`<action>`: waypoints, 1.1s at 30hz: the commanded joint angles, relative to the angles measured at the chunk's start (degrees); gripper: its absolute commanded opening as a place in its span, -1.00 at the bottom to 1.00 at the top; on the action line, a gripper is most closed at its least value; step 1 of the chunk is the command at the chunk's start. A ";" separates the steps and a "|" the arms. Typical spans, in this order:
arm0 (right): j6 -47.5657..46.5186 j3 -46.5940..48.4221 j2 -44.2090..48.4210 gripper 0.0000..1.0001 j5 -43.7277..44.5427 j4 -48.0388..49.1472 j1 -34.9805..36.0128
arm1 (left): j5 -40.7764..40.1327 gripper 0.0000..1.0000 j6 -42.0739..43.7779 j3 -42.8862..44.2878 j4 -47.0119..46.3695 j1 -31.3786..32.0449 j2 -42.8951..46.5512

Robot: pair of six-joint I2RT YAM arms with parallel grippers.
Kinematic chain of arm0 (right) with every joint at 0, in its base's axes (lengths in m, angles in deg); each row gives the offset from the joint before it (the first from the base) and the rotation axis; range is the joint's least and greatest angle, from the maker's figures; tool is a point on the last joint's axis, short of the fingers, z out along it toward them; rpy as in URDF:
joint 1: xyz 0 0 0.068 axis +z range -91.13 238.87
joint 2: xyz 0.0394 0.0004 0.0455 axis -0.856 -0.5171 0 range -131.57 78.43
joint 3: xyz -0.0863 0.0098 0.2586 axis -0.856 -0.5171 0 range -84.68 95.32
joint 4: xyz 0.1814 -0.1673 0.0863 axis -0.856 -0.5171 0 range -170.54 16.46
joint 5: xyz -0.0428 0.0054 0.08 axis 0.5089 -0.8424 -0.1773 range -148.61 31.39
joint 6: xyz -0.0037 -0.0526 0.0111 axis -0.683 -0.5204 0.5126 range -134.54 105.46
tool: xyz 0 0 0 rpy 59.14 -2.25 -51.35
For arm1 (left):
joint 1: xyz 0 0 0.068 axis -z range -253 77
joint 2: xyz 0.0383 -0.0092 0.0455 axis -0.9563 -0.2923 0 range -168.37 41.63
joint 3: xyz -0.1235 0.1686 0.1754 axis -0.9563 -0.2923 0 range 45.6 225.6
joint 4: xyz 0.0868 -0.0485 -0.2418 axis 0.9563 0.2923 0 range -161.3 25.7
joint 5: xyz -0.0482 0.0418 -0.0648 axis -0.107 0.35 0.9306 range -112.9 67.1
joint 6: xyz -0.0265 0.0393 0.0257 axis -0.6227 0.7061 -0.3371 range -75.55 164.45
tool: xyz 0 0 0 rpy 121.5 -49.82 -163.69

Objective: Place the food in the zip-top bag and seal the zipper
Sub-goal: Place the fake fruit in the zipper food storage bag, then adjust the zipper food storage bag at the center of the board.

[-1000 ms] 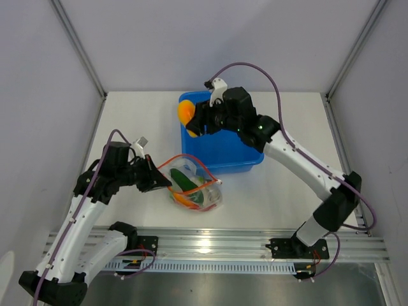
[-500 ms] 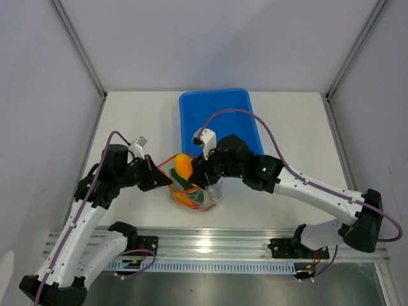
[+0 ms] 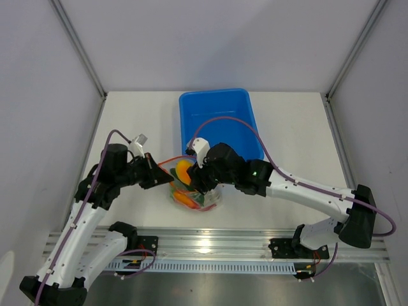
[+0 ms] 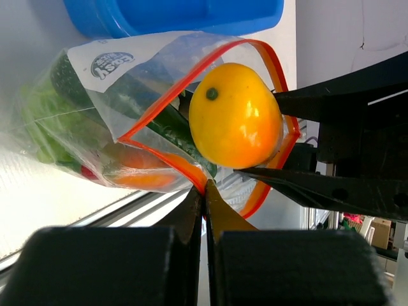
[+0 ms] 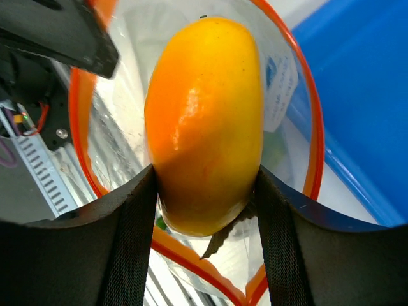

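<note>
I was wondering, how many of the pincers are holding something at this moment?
2. The left pincer is shut on the zipper of the zip-top bag; the right pincer grips the yellow-orange fruit at the bag's mouth.

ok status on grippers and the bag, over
left gripper shut on zipper, bag mouth held open. right gripper shut on orange-yellow fruit, in the mouth. nothing in the way.

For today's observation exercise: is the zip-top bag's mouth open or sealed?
Open. Its orange zipper spreads in a wide loop around the yellow fruit.

fruit [image 3: 183, 170] in mouth of bag [image 3: 204, 200], tub [image 3: 217, 107] behind
</note>
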 commanded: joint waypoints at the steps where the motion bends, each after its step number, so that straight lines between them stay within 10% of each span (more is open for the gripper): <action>1: -0.34 1.81 1.94 0.07 4.77 -5.57 0.55 | 0.79 -0.99 0.77 -0.91 -3.33 -0.41 1.50; 6: 1.77 4.18 5.79 0.98 11.70 -11.03 2.56 | 0.96 -0.99 -1.16 -3.20 -5.88 -0.41 3.87; 13: 5.90 1.29 20.10 0.99 21.39 -9.46 5.82 | 1.40 -0.99 -0.29 -4.52 -7.03 -0.41 5.72; 20: 3.45 -11.89 31.64 0.91 6.75 -4.72 3.89 | 2.81 -0.99 2.00 -2.50 -6.67 -0.41 5.02; 33: -2.53 -16.03 23.13 0.68 -10.59 0.74 -9.63 | 6.50 -0.99 5.95 -0.48 -6.32 -0.41 3.61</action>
